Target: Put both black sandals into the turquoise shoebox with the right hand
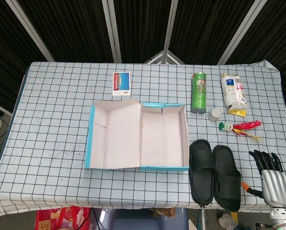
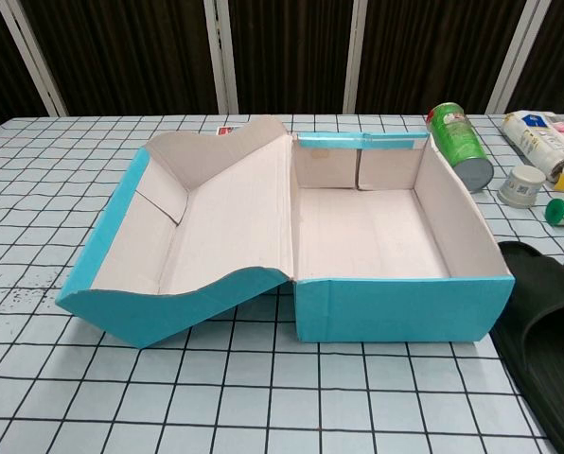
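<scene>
Right hand [image 1: 272, 176] hovers at the desk's [image 1: 56, 105] near edge, fingers spread, holding nothing, just beside the two black sandals [image 1: 214, 175]. Approach step, I'd say: both sandals lie outside the open turquoise shoebox [image 1: 163, 136]. Next, reach left and grip the nearer sandal.

two cameras, one high and one low

your head view looks steeply down from above the near edge of the table [image 1: 47, 96], far enough back to take in the whole checkered cloth and the dark curtain behind it. your chest view sits low and close, facing forward across the tabletop, so the turquoise shoebox [image 2: 396, 307] fills most of the frame. both views share the shoebox [image 1: 136, 135], the green can [image 1: 198, 92] [image 2: 459, 144], and the nearer black sandal [image 1: 202, 170] [image 2: 547, 322], cut off at the chest view's right edge.
</scene>
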`<state>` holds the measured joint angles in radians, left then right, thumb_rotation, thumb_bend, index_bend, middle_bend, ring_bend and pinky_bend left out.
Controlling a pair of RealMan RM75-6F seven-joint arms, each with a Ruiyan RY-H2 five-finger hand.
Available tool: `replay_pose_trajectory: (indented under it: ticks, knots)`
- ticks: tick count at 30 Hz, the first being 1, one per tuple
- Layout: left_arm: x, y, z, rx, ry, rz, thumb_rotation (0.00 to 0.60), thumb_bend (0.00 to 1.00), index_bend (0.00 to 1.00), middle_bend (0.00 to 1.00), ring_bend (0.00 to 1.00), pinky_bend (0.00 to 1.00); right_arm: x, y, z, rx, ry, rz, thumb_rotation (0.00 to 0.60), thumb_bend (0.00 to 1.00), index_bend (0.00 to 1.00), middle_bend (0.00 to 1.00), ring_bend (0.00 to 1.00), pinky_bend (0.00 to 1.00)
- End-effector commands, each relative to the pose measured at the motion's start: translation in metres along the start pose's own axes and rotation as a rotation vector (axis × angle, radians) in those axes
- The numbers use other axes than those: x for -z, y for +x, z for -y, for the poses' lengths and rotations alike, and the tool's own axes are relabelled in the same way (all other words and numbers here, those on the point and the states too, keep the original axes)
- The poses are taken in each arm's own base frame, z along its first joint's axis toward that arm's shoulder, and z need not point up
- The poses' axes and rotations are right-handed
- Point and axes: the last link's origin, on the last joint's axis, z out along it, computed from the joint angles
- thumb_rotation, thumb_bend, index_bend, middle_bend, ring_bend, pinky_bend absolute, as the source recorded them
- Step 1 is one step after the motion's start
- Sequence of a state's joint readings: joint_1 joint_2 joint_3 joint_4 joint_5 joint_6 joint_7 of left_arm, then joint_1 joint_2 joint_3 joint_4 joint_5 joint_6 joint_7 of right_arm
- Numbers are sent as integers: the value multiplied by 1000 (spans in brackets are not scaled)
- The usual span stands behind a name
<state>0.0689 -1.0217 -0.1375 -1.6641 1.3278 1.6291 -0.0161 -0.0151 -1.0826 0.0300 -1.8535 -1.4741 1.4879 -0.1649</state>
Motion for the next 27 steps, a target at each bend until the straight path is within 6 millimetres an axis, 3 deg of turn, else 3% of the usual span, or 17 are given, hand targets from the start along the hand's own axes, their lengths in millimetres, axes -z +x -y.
replay_pose_trajectory:
  ticks: [1,8,19,27]
  knots:
    - [-3,-1,1,-3,8,5,600,373,101,36,0,92,-7,0,10,5,12,75,600,174,101,114,81,1]
    - [-5,-4,1,-9,10,18,600,373,101,36,0,91,-28,-3,40,83,27,225,600,168,2,71,53,0]
    - [-7,-4,4,2,16,27,600,373,101,36,0,91,-60,-12,88,151,58,338,600,158,0,52,38,0]
    - [-6,-3,4,5,16,25,600,373,100,36,0,92,-76,-23,110,145,68,349,600,159,0,52,38,0]
